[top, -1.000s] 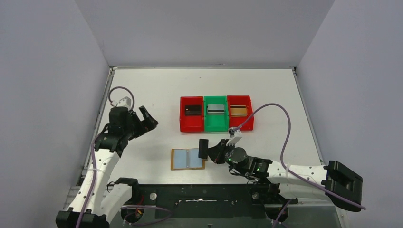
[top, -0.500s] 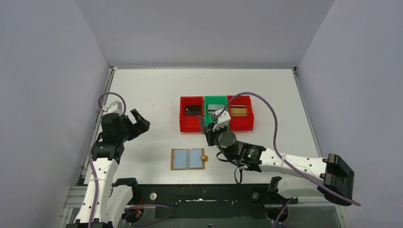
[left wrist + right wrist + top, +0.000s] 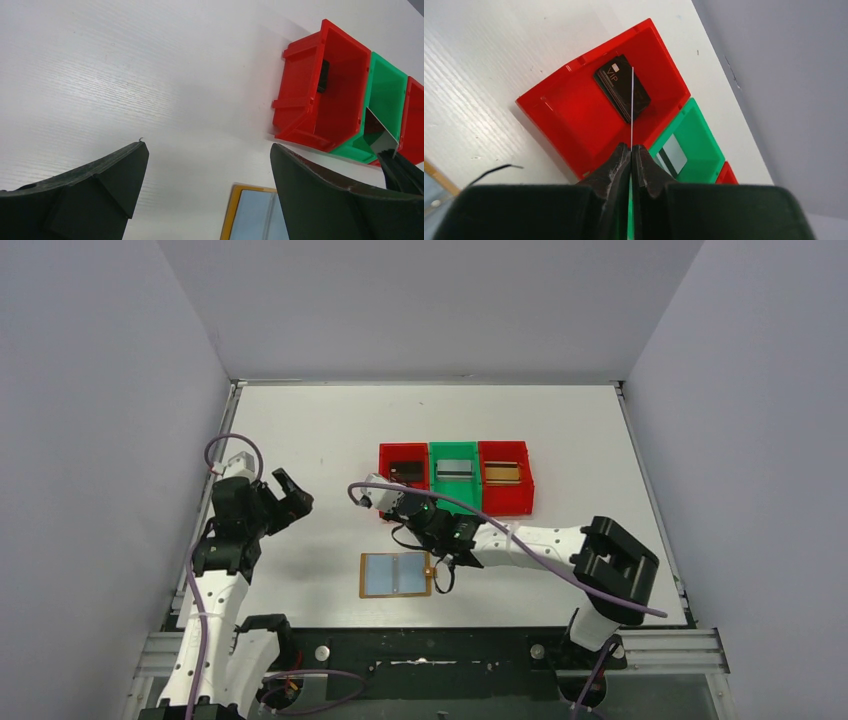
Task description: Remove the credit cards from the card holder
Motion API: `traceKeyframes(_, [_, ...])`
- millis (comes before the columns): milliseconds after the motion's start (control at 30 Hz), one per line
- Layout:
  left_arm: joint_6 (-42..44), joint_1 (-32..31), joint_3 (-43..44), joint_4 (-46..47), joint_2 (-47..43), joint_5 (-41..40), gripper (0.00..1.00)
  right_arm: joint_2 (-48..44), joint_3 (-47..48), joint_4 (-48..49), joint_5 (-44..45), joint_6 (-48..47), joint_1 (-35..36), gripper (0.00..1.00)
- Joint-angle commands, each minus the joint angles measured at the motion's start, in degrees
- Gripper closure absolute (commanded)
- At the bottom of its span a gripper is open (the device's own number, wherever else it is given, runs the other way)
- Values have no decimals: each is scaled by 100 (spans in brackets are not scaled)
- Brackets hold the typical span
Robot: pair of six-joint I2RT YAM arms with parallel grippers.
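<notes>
The card holder [image 3: 397, 573] lies open and flat on the table, tan rim and pale blue pockets up; its corner [image 3: 250, 215] shows in the left wrist view. My right gripper [image 3: 408, 502] [image 3: 631, 147] is shut on a thin dark credit card [image 3: 631, 100], seen edge-on above the front of the left red bin [image 3: 384, 502]. That held card [image 3: 380, 132] hangs by the green bin in the left wrist view. A black card [image 3: 621, 95] lies in this red bin. My left gripper [image 3: 295, 490] [image 3: 207, 145] hovers open and empty to the left.
Three bins stand in a row behind the card holder. The green bin [image 3: 454, 500] holds a silver-grey card [image 3: 455, 469], and the right red bin [image 3: 505, 502] holds a gold-brown card [image 3: 503, 472]. Grey walls close in the table on three sides.
My right arm has swung up and left with the card, from beside the card holder to the left red bin. The left arm drew back slightly, still open.
</notes>
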Motion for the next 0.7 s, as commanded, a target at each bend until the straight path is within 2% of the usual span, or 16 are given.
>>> traceKeyframes(0, [82,53,99,272,-142,-146,4,478,784,-245,-715,-1146,-380,100])
traceKeyframes(167, [78,65,98,263,-187,-205,4,823,1205,-352,-949,-1492,-636,100])
traceKeyframes(433, [82,81,100,263,-224,-202,4,1191,1673,-774,-1563,-1539,-937,100])
traceKeyframes(667, [82,106,89,272,-245,-180,4,1502,1894,-855,-1509,-1620,-975,100])
